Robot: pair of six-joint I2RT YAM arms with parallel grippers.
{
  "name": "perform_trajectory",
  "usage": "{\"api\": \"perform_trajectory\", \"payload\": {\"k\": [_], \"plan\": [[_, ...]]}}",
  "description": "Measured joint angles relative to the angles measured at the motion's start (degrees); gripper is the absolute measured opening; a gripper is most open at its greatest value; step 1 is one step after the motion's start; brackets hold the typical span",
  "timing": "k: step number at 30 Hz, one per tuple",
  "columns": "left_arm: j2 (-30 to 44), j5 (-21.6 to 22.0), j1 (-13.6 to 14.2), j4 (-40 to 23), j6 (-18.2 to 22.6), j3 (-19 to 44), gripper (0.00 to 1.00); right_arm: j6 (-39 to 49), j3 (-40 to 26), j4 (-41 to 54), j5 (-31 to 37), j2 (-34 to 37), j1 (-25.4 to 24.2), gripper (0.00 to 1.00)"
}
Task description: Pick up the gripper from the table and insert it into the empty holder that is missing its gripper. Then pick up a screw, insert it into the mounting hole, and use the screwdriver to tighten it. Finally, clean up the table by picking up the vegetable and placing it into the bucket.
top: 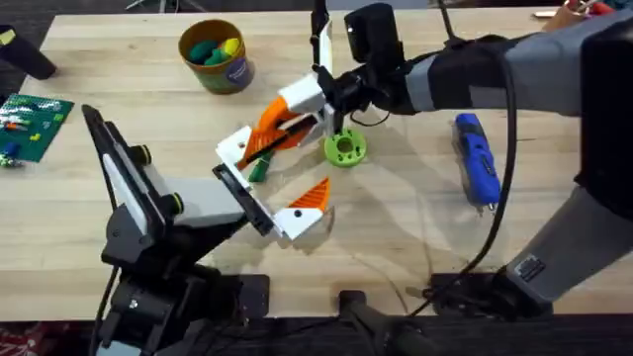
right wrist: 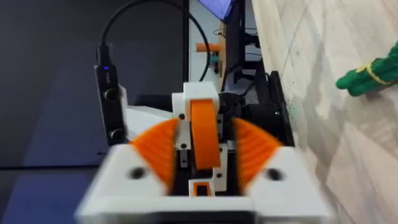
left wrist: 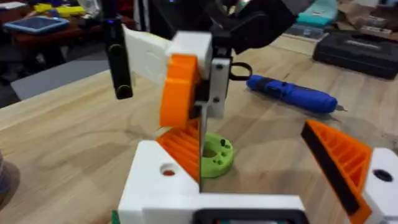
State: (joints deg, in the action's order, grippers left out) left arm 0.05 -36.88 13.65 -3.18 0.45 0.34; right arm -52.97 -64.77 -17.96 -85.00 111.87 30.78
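right gripper (top: 318, 117) fingers opening around the orange-white gripper (top: 282, 124), which sits in the holder (top: 235, 148) | left gripper (top: 272, 193) fingers spread apart | screwdriver (top: 477, 158) lying on tabletop (top: 396, 237) | bucket (top: 214, 55) far side

The overhead camera is looking down across the table (top: 396, 247); both wrist cameras are sitting close, facing opposite ways, sharing the orange-padded gripper part (left wrist: 180, 87) between them.
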Motion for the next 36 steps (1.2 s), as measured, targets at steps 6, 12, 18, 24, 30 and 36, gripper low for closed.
{"api": "perform_trajectory", "payload": {"k": [6,12,18,24,30,36], "plan": [[0.0,-1.1,0.2,0.0,0.0,0.0,0.987,-0.1,0.0,0.0,0.6,0.0,1.1,0.991],[0.0,-1.1,0.2,0.0,0.0,0.0,0.986,-0.2,-0.1,0.0,1.0,0.0,1.1,0.993],[0.0,-1.1,0.2,0.0,0.0,0.0,0.986,-0.4,-0.1,-3.3,1.0,0.0,0.5,0.993],[0.0,-1.1,0.2,0.0,0.0,0.0,0.986,-0.6,-0.2,-8.2,0.9,0.0,-3.4,0.993],[0.0,-1.1,0.2,0.0,0.0,0.0,0.986,-0.6,-0.2,-13.2,1.1,-0.7,-7.9,0.993],[0.0,-1.1,0.2,0.0,0.0,0.0,0.986,2.0,-0.3,-16.1,3.9,-5.4,-10.4,0.993]]}}
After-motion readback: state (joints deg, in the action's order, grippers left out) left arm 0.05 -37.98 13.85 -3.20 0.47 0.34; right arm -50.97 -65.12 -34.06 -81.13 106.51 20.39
